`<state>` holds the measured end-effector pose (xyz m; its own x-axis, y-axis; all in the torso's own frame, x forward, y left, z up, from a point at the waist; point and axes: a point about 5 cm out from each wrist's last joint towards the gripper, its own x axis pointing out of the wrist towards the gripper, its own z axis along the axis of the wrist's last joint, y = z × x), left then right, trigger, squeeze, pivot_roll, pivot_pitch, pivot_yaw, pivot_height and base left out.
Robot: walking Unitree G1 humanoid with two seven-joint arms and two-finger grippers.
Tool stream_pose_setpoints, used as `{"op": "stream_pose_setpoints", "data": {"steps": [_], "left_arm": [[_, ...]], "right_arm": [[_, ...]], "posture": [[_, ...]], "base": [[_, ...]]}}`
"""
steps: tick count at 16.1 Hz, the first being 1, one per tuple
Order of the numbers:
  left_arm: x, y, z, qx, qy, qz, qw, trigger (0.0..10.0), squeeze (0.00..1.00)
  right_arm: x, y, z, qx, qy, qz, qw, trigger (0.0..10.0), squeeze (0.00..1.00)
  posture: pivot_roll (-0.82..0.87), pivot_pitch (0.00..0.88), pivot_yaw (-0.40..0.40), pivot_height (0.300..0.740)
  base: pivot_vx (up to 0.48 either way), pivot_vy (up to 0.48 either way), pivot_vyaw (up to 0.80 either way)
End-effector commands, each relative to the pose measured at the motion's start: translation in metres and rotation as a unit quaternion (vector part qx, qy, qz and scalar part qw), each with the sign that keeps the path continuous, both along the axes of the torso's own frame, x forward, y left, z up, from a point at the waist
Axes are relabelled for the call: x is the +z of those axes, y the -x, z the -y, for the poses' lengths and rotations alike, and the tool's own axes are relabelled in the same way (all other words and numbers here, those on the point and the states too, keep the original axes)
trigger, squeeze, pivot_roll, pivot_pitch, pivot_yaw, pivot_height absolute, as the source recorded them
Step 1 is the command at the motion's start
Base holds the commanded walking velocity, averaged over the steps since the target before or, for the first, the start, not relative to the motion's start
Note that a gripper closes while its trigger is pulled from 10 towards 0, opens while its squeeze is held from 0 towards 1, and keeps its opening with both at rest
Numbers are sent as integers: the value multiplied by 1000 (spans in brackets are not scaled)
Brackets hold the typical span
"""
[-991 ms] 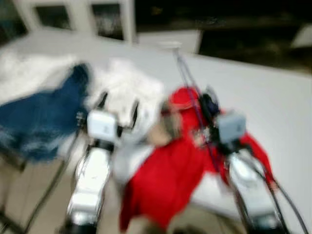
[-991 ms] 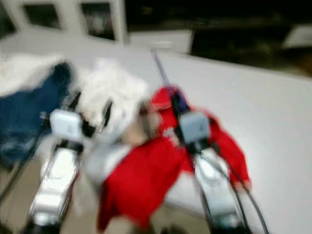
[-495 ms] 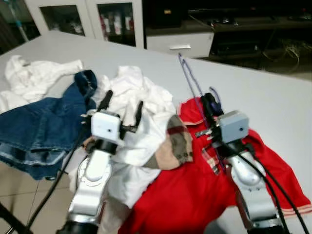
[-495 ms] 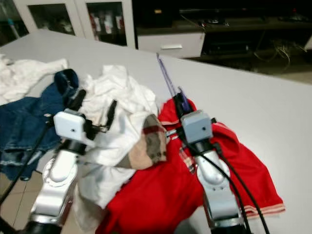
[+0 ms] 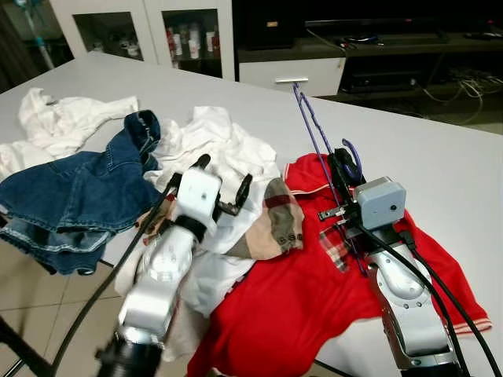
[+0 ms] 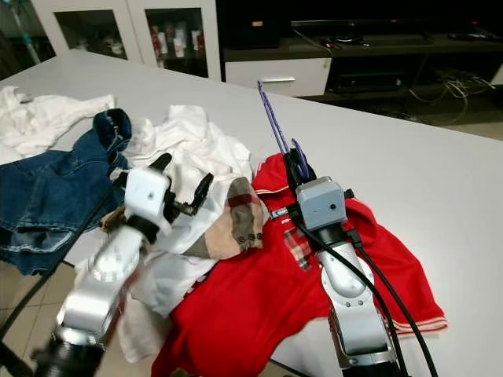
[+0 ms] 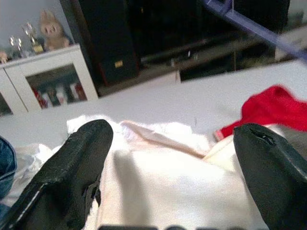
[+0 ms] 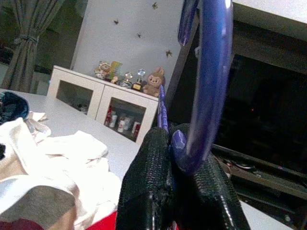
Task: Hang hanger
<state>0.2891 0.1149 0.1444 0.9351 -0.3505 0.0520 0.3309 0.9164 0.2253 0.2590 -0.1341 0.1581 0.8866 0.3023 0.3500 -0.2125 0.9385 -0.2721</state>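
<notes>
A purple hanger sticks up and away from my right gripper, which is shut on the hanger's neck just below the hook. The hanger's lower part passes above a red shirt spread on the white table. My left gripper is open, hovering over a crumpled white garment with a plaid-lined collar. In the left wrist view its black fingers stand wide apart above the white cloth.
Blue jeans and another white garment lie at the table's left. The table's near edge drops to a tiled floor. White cabinets and a dark media unit stand beyond the table.
The view has steadied after blur. My left arm has swung rightward over the white garment, fingers still apart. The right gripper keeps its hold on the hanger.
</notes>
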Motion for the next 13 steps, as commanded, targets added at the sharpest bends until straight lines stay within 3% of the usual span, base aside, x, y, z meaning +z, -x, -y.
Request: {"op": "stream_pose_setpoints", "data": {"steps": [1, 4, 6, 11, 13], "left_arm": [[4, -6, -8, 9, -19, -15, 1000, 10000, 0], [19, -17, -20, 19, -44, -27, 998, 10000, 0], [20, -18, -19, 17, -27, -62, 998, 10000, 0], [-7, -11, -14, -4, -26, -161, 987, 10000, 0], [-10, -10, -12, -20, -20, -173, 984, 10000, 0]], "right_arm": [[2, -1, 3, -4, 2, 1, 1000, 10000, 0], [2, -2, 3, -4, 3, 2, 1000, 10000, 0], [4, -4, 4, -8, 3, 4, 1000, 10000, 0], [5, -6, 5, -10, 3, 7, 1000, 10000, 0], [5, -6, 5, -10, 3, 8, 1000, 10000, 0]], "posture": [[69, 25, 28, 740], [72, 24, 24, 740], [71, 22, 25, 740], [70, 18, 26, 740], [70, 17, 27, 740]], "base": [[0, 0, 0], [0, 0, 0], [0, 0, 0], [0, 0, 0], [0, 0, 0]]}}
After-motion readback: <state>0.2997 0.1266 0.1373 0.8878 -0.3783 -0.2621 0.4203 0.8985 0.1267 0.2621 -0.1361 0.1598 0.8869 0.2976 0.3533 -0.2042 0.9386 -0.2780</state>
